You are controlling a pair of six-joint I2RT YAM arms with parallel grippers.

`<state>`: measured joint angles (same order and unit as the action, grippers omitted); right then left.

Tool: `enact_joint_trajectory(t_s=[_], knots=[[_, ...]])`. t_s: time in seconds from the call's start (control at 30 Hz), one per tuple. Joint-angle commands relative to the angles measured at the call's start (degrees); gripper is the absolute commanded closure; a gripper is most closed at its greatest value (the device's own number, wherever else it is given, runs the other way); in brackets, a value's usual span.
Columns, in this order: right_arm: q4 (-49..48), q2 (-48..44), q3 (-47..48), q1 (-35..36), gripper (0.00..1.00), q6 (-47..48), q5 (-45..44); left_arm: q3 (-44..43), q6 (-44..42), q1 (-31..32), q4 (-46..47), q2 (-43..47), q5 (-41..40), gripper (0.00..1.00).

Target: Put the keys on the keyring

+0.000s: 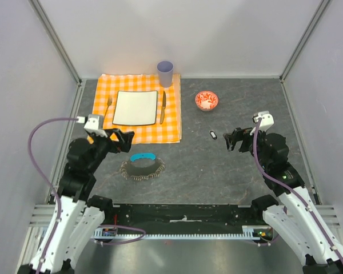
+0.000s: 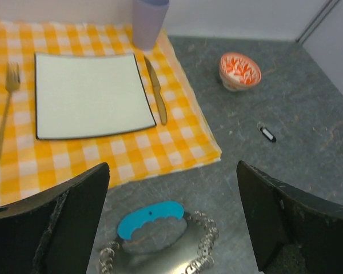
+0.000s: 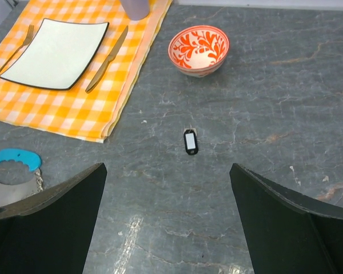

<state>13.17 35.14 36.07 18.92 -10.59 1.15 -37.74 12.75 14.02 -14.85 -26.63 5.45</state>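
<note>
Key (image 1: 213, 135) and keyring (image 1: 142, 166) loose on the tabletop (image 1: 217, 177); both tools released.
Key lies alone, right of the checked cloth (image 1: 171, 130) and apart from it. Keyring sits just off the cloth's near edge, blue piece toward the cloth. Left tool (image 1: 126, 140) hangs over that edge, jaws wide, empty. Right tool (image 1: 230, 140), further right past the key, is likewise wide and empty.

- We're looking at the left arm (image 1: 80, 165) and right arm (image 1: 274, 154), both wearing black upper joints over white lower links.
- Each wrist is carrying a white camera block (image 1: 92, 121).
- We're seeing a purple cable (image 1: 40, 131) looping off each arm.
- The left gripper (image 1: 123, 140) and right gripper (image 1: 233, 138) are sporting chunky matte-black fingers (image 2: 63, 222).
</note>
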Motion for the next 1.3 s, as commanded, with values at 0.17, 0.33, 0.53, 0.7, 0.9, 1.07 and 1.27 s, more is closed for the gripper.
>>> enact_joint_trajectory(t_s=[0.17,0.33,0.53,0.7,0.9,1.07,1.27], knots=[[0.3,-1.4,0.6,0.2,0.02,-3.1,0.7,-5.1,10.7,5.2,-12.0,-22.1,6.9,0.03],[0.2,-0.8,0.1,0.2,0.02,-3.6,1.1,-6.9,7.8,14.9,-11.0,-31.5,1.9,0.04],[-0.7,0.5,-0.2,0.2,0.02,-4.2,2.0,-9.9,3.4,16.8,-12.2,-41.2,8.3,0.11],[-0.7,0.7,-0.3,0.2,0.02,-4.2,2.1,-14.0,1.8,21.2,-16.6,-50.5,5.2,0.16],[-1.0,0.8,-0.6,0.2,0.02,-4.3,2.1,-14.8,2.2,25.0,-20.8,-56.8,0.5,0.21],[-1.1,1.2,-0.6,0.2,0.02,-4.4,2.3,-14.6,2.9,26.3,-23.2,-59.1,-2.0,0.28],[-1.3,1.6,-0.6,0.2,0.02,-4.4,2.5,-14.2,4.0,27.4,-23.2,-62.0,0.2,0.4]])
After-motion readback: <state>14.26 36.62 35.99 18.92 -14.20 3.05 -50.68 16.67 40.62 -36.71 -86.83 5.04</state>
